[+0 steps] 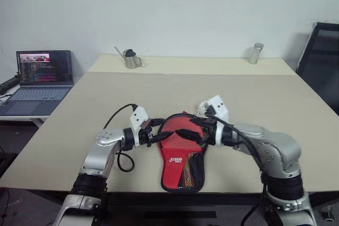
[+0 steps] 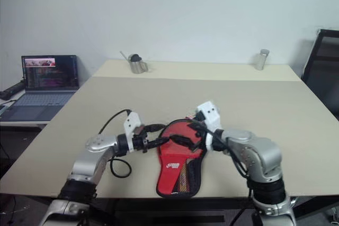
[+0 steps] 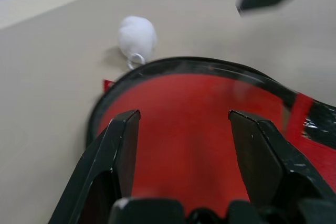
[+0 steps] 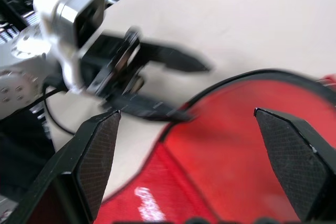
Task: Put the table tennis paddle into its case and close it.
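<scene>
The table tennis paddle (image 1: 177,154) lies red face up near the table's front edge, its white logo and handle toward me. It rests inside the case (image 1: 199,175), whose black zipper rim (image 3: 210,66) rings the red face and whose mesh covers the handle end. My left gripper (image 1: 165,130) is at the left side of the paddle head, open, with its fingers (image 3: 121,145) spread over the red face. One left finger reaches the case's rim. My right gripper (image 1: 185,128) hovers open over the head from the right, its fingers (image 4: 100,145) wide apart.
A small white fluffy ball (image 3: 136,38) with a ring lies on the table just beyond the case. A metal cup (image 1: 131,58) and a tumbler (image 1: 256,53) stand at the far edge. An open laptop (image 1: 39,78) sits on a side desk at left. A black chair (image 1: 323,56) is at right.
</scene>
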You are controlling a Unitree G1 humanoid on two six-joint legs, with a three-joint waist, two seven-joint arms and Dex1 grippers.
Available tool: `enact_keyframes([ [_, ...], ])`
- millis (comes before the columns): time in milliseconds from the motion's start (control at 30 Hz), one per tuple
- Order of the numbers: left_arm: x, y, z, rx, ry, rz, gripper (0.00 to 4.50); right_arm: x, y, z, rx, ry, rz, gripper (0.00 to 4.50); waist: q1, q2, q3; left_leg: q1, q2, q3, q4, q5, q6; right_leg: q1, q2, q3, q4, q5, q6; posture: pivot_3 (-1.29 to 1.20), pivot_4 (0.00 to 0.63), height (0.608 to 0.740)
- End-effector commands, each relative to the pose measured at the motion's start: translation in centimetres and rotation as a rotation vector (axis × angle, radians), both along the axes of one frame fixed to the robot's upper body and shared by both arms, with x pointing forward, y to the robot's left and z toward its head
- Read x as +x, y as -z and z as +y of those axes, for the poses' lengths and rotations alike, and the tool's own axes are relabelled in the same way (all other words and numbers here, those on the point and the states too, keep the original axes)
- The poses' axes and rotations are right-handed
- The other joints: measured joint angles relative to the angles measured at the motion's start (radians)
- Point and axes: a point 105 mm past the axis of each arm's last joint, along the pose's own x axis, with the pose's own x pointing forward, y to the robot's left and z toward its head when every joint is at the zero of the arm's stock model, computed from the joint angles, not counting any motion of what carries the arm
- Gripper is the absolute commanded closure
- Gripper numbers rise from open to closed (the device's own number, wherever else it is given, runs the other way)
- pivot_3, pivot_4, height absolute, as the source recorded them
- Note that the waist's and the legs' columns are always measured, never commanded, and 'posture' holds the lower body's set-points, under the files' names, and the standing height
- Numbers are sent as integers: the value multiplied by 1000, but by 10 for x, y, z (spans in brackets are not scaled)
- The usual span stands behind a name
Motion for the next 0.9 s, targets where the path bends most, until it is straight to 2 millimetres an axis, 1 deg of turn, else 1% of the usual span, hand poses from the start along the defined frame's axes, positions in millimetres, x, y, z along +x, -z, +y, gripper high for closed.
enact_keyframes([
  [33, 3, -12, -8, 16, 12, -61, 1595, 19, -24, -10, 34, 41, -69, 0, 0, 0, 0, 0, 0, 0, 0, 0, 0, 0, 0, 0, 0, 0, 0, 0, 150, 740],
  [133, 2, -9, -12, 24, 25, -54, 1595, 50, -36, -21, 49, 149, -99, 0, -4, 0, 0, 1, 0, 2, 0, 0, 0, 0, 0, 2, 0, 0, 0, 0, 150, 740],
  [200, 1, -7, -11, 30, 18, -52, 1595, 72, -37, -26, 33, 208, -112, 0, -4, 1, 0, 1, 0, 3, -1, 0, 0, 0, 0, 2, 0, 0, 0, 0, 150, 740],
  [233, 1, -6, -10, 30, 15, -52, 1595, 79, -37, -27, 26, 221, -116, 0, -4, 0, 0, 1, 0, 3, -1, 0, 0, 0, 0, 2, 0, 0, 0, 0, 150, 740],
  [300, 0, -5, -9, 32, 12, -51, 1595, 97, -33, -30, -9, 265, -127, 0, -3, 1, 0, 0, 0, 3, -2, 0, 0, -1, 0, 2, -1, 0, 0, 0, 150, 740],
  [400, -4, -4, -9, 33, 8, -52, 1595, 124, -20, -37, -36, 332, -105, 0, -3, 1, 1, 0, 0, 4, -2, 0, 0, -1, 0, 3, -2, 0, 0, 0, 150, 740],
  [500, -6, -4, -8, 33, 0, -53, 1595, 143, -9, -41, -49, 393, -90, 0, -3, 1, 1, 0, 0, 4, -2, 0, 0, -1, 0, 3, -2, 0, 0, 0, 150, 740],
  [567, -8, -3, -8, 41, -2, -57, 1595, 151, -2, -40, -64, 420, -93, 0, -4, 1, 1, 0, 0, 4, -3, 0, 0, -1, 0, 3, -2, 0, 0, 0, 150, 740],
  [667, -8, -4, -7, 44, -12, -62, 1595, 158, 6, -38, -82, 452, -101, 0, -4, 2, 1, 0, 0, 4, -3, 0, 0, -1, 0, 3, -2, 0, 0, 0, 150, 740],
  [900, -10, -5, -4, 53, -27, -70, 1595, 164, 26, -36, -135, 532, -104, 0, -4, 2, 2, 0, 0, 4, -3, 0, 0, -1, -1, 3, -2, 0, -1, 0, 150, 740],
])
